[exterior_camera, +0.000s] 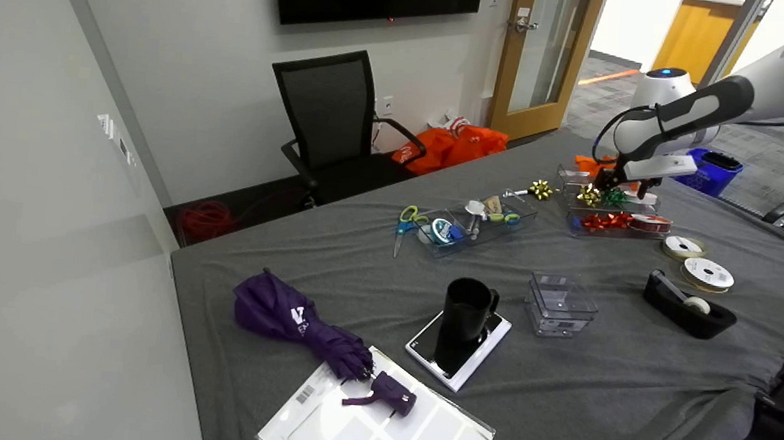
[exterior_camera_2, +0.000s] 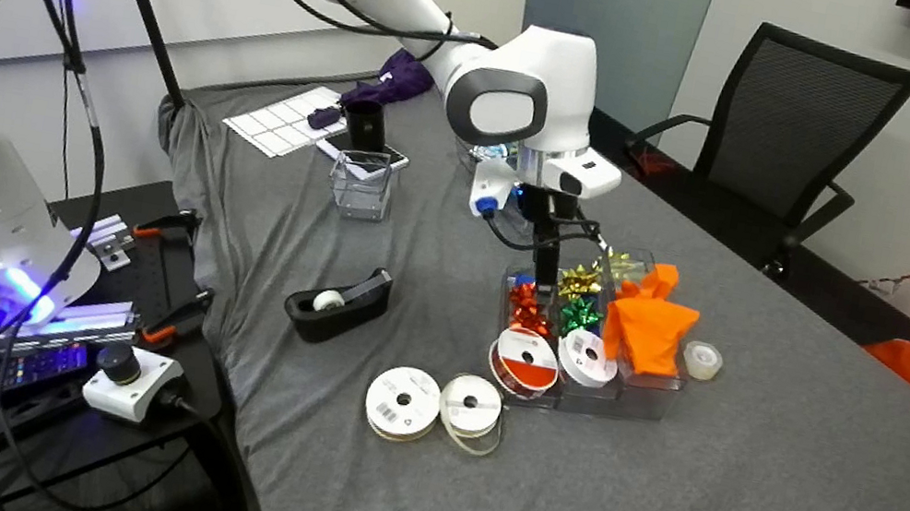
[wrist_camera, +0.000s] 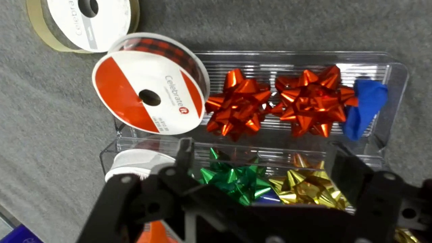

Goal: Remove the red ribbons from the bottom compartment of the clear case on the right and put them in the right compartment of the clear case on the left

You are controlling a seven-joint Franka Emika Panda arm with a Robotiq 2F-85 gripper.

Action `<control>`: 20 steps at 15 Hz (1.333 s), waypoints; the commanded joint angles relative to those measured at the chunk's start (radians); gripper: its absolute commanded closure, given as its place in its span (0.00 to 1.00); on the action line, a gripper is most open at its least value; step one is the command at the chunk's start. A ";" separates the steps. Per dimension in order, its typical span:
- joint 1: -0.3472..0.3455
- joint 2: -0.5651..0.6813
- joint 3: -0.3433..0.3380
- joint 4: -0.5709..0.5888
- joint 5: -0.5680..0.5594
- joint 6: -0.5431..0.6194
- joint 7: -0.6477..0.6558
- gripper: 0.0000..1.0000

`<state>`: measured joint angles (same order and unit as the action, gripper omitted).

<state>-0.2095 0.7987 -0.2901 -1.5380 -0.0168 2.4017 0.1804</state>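
Two shiny red ribbon bows, one point(wrist_camera: 239, 104) beside the other point(wrist_camera: 312, 101), lie in the bottom compartment of the tiered clear case point(wrist_camera: 297, 55). They also show as a red patch in both exterior views point(exterior_camera: 607, 221) point(exterior_camera_2: 528, 309). A blue piece point(wrist_camera: 366, 104) lies at that compartment's end. My gripper point(wrist_camera: 261, 150) is open and empty, fingers wide apart, above the neighbouring compartment with a green bow point(wrist_camera: 236, 179) and a gold bow point(wrist_camera: 307, 185). In an exterior view the gripper point(exterior_camera_2: 545, 276) points down over the case. The left clear case point(exterior_camera: 437, 253) holds tape and small tools.
A red plaid ribbon spool point(wrist_camera: 152, 84) rests tilted at the bottom compartment's other end. Orange material point(exterior_camera_2: 648, 327) sticks up from the case. Loose spools point(exterior_camera_2: 403, 401), a tape dispenser point(exterior_camera_2: 338, 305), a clear box point(exterior_camera: 560, 307), a mug point(exterior_camera: 467, 310) and scissors point(exterior_camera: 405, 227) stand around.
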 commanded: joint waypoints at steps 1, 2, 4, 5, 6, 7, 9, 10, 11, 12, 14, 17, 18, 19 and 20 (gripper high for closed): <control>-0.067 0.044 0.044 0.022 -0.007 0.054 -0.117 0.00; -0.084 0.050 0.057 0.018 0.001 0.073 -0.150 0.00; -0.116 0.061 0.085 0.010 0.011 0.107 -0.210 0.00; -0.128 0.066 0.096 0.007 0.015 0.115 -0.230 0.00; -0.123 0.069 0.090 0.003 0.007 0.120 -0.226 0.00; -0.105 0.065 0.071 0.010 0.000 0.092 -0.186 0.00; -0.112 0.073 0.075 0.010 0.001 0.103 -0.196 0.00; -0.112 0.074 0.076 0.010 0.001 0.105 -0.197 0.00; -0.112 0.074 0.077 0.010 0.001 0.105 -0.197 0.00; -0.111 0.074 0.078 0.010 0.001 0.106 -0.197 0.00; -0.112 0.074 0.077 0.014 0.002 0.104 -0.196 0.00; -0.115 0.071 0.082 0.012 0.006 0.099 -0.197 0.00; -0.116 0.070 0.084 0.010 0.007 0.098 -0.199 0.00; -0.116 0.070 0.083 0.009 0.008 0.098 -0.197 0.25; -0.113 0.072 0.080 0.008 0.005 0.100 -0.194 0.26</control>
<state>-0.3174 0.8707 -0.2148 -1.5310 -0.0130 2.5089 -0.0134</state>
